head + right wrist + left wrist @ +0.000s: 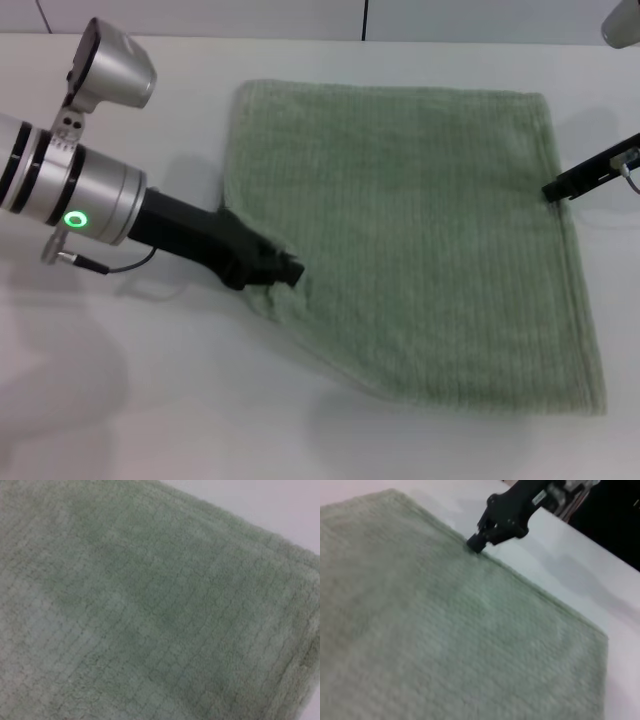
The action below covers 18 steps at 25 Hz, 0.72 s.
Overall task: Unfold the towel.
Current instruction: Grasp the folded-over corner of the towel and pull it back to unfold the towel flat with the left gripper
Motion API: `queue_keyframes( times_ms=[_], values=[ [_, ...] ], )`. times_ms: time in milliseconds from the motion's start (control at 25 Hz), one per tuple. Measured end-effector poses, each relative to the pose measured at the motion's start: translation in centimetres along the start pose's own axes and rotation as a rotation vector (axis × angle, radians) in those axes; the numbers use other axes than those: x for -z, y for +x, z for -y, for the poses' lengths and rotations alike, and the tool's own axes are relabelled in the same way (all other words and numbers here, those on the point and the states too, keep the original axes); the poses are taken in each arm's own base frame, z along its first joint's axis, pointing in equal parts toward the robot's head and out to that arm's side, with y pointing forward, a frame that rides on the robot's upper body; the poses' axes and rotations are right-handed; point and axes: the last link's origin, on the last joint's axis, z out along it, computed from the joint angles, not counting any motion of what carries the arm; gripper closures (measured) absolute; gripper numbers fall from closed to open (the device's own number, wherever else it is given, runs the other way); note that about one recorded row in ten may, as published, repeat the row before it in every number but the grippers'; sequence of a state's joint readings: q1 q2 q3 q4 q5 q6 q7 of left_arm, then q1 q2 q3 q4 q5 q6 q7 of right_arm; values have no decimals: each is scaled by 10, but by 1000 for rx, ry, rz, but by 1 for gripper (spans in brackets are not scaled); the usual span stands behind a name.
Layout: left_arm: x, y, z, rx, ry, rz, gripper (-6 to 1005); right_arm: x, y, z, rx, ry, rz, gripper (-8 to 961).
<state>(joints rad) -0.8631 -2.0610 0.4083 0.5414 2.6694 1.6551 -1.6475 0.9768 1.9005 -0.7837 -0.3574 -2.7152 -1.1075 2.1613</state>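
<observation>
Pale sage-green ribbed terry towel [420, 240] lies spread on the white table [130, 400]. Left gripper [285, 272] pinches its bunched left edge; right gripper [556, 190] touches the right hem, opening indiscernible.

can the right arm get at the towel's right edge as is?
Probably yes. The right gripper is already at the right hem of the towel, tip touching or nearly touching the cloth, with nothing between them. The left gripper is across at the left edge, out of its way.
</observation>
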Motion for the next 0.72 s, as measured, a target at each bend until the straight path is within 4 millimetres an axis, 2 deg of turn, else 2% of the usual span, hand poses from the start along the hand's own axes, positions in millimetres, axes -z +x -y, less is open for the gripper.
queue_keyframes(
  times_ms=[720],
  values=[
    [15, -20, -3, 49, 9, 51, 901, 0, -2, -2, 10, -2, -5, 953]
  ],
)
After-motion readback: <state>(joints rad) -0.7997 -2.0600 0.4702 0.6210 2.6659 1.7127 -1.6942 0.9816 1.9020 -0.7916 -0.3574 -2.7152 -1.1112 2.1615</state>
